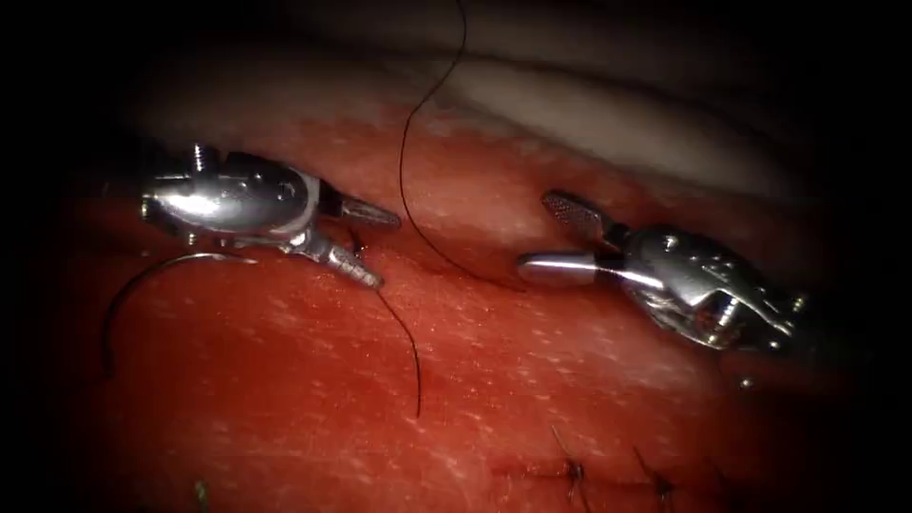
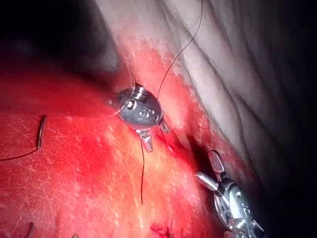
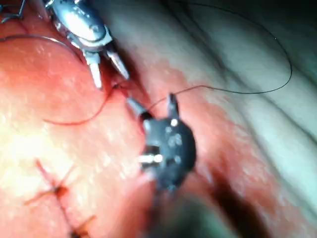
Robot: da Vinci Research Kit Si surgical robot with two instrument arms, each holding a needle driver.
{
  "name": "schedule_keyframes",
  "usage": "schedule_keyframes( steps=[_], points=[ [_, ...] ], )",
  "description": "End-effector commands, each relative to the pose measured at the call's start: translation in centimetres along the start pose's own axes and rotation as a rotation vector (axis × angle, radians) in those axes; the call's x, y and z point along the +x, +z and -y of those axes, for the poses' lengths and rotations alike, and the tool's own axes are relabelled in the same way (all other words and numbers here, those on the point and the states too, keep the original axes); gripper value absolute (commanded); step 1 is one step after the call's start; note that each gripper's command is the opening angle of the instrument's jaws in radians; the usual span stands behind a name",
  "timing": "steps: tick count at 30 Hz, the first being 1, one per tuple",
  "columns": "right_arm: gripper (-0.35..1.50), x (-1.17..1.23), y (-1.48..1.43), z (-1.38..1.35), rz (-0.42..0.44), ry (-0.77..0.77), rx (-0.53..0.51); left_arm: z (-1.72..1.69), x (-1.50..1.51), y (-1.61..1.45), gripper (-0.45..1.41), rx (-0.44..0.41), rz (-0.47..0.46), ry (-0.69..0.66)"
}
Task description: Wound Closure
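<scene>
Red, wet pork-belly tissue (image 1: 532,380) spreads across the endoscope view, with a pale band of fat along its far edge. Its cut (image 1: 446,261) runs as a dark groove between the two tools.

On the left of the cut, the left end effector (image 1: 378,247) hovers with its two jaws parted in a narrow V, both tips pointing toward the groove. Nothing is held between them. One tip sits close to the tissue surface at the edge of the cut.

On the right of the cut, the right end effector (image 1: 546,233) also stands open, one jaw angled up to show its ridged face, the other lying nearly level with its tip at the groove. It grips nothing.

Left of the cut and below the left tool's body, the curved needle (image 1: 133,285) lies loose on the tissue, arcing like a thin silver hook. I cannot tell whether its point enters the surface.

Dark thread (image 1: 408,161) drops from the top of the view, curves down between the tools and meets the cut near the right tool's lower jaw. Another stretch of thread runs downward from beside the left tool's lower jaw and ends on the tissue.

Near the bottom right, finished stitches (image 1: 575,470) cross the closed part of the wound.
</scene>
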Motion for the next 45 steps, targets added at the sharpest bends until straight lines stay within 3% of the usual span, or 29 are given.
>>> schedule_keyframes(
  steps=[1,3,6,10,14,27,32,36,40,45],
  points=[
    [1.33,0.03,0.08,0.02,-0.001,-0.002,0.002,-0.09,0.02,0.08,0.54,0.009,0.005,0.051],
    [1.33,0.07,0.06,0.04,0.001,-0.011,0.003,-0.28,0.11,0.09,0.42,0.028,0.019,0.197],
    [1.31,0.09,0.04,0.06,0.005,-0.009,-0.015,-0.48,0.15,0.08,0.42,0.063,0.060,0.296],
    [1.18,0.07,0.00,0.06,0.013,-0.064,-0.008,-0.67,0.16,0.14,0.42,0.095,0.123,0.395],
    [1.16,0.08,-0.01,0.05,0.016,-0.069,-0.008,-0.71,0.10,0.27,0.42,0.103,0.151,0.424],
    [1.18,0.09,0.00,0.02,0.008,-0.069,-0.015,-0.91,0.18,0.60,0.42,0.113,0.145,0.447],
    [1.18,0.08,0.01,0.01,0.008,-0.069,-0.015,-0.96,0.25,0.64,0.23,0.111,0.134,0.464],
    [1.18,0.08,0.01,0.01,0.007,-0.070,-0.019,-0.94,0.25,0.68,-0.35,0.120,0.115,0.466],
    [1.18,0.08,0.02,0.01,0.007,-0.070,-0.022,-0.90,0.25,0.67,-0.35,0.152,0.054,0.447],
    [1.14,0.05,0.05,0.04,0.005,-0.071,-0.025,-0.86,0.30,0.54,-0.35,0.192,-0.040,0.271]
  ],
)
